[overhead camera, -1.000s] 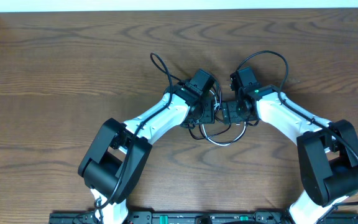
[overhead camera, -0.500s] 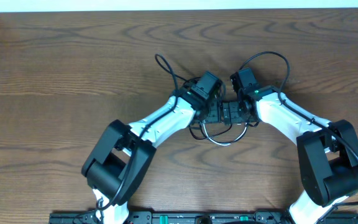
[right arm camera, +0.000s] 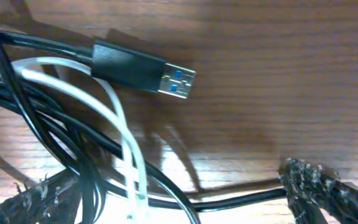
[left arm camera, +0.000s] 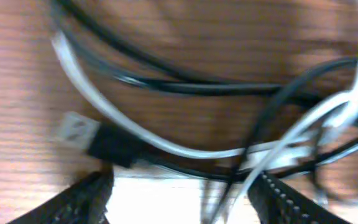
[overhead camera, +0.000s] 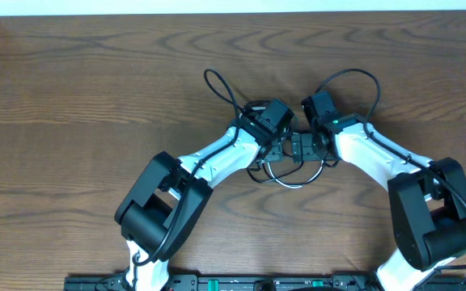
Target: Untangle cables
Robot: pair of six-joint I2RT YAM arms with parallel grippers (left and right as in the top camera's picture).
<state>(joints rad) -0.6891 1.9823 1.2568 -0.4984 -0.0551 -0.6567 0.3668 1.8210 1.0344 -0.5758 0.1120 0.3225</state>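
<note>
**Left arm edges toward frame centre**

Since the earlier frame the left arm [overhead camera: 217, 153] has edged rightward, the left claw [left arm camera: 182, 185] staying close beside the right claw [right arm camera: 166, 180]. Both claws stand wide, gripping nothing. The cables [overhead camera: 288, 179], 1 white and the rest black, lie tangled on the tabletop [overhead camera: 95, 97] at mid-frame, under both claws. A black USB plug [right arm camera: 143, 70] lies flat.

Overhead view: the cables [overhead camera: 290, 183] are mostly covered by the two arms [overhead camera: 217, 153]; their crossings cannot be traced. Left wrist view: blurred throughout, but the plug [left arm camera: 98, 138] type is still readable. Both wrist views: the fingers [left arm camera: 82, 198] are cut off by the bottom edge, and the cables by the side edges.
</note>
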